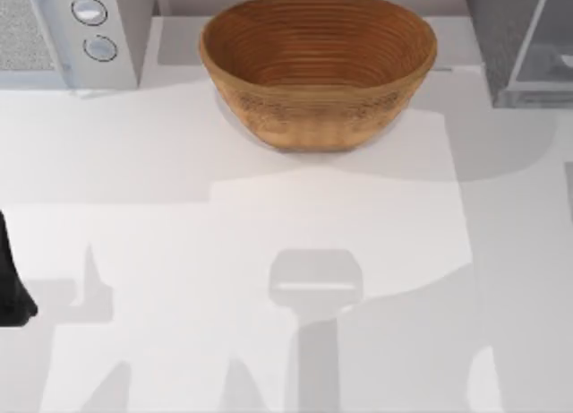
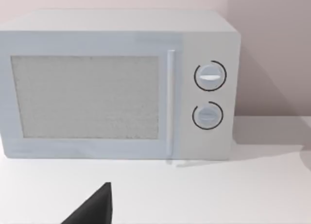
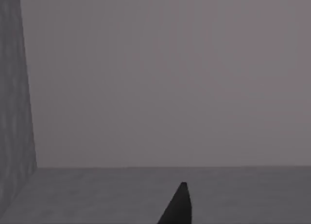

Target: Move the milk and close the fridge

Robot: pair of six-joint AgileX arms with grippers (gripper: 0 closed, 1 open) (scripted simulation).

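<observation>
Left gripper (image 2: 92,207) sits low over the tabletop (image 1: 269,216) by its left edge, facing the white microwave (image 2: 116,85); can't tell whether it's clenched or released. Basket (image 1: 318,68) is back centre, fridge (image 1: 528,46) back right, door swung open.

Dark fingers (image 3: 177,207) tip, grey interior walls, floor

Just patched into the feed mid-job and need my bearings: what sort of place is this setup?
Probably a simulated kitchen counter: a white microwave with two round knobs at the table's far left, a woven basket at the back centre, and a grey fridge at the far right.
</observation>
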